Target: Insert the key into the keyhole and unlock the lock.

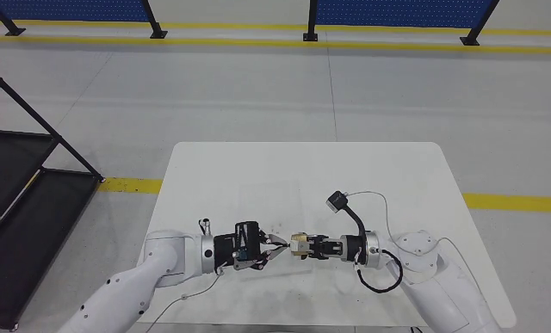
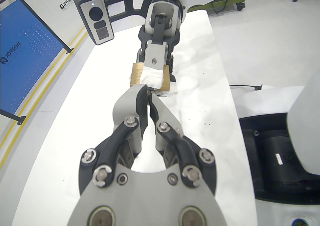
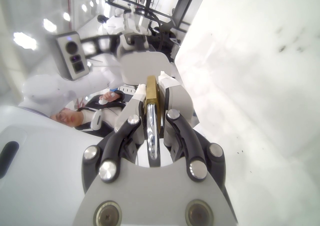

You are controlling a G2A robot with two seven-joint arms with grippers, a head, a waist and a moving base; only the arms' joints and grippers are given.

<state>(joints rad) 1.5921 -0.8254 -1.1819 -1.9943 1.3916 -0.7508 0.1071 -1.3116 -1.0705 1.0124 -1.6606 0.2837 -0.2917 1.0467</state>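
The right hand (image 3: 153, 87) is clamped on the brass lock (image 2: 137, 75), shackle back toward its wrist, so the keyhole end faces the left hand (image 2: 149, 92), pinched together there, likely on the key hidden between its fingers (image 2: 126, 103).

The left gripper (image 2: 149, 94) reaches over the white table (image 2: 202, 117), its fingers (image 2: 125, 108) pinched almost together on the key (image 2: 150, 92) (only a dark sliver of it shows between the pads). The tips meet the end face of the brass lock (image 2: 136, 74). The right gripper (image 2: 153, 79), facing it, clamps the lock between tape-wrapped fingers (image 2: 153, 77), with that arm's wrist camera (image 2: 96, 20) beside it.
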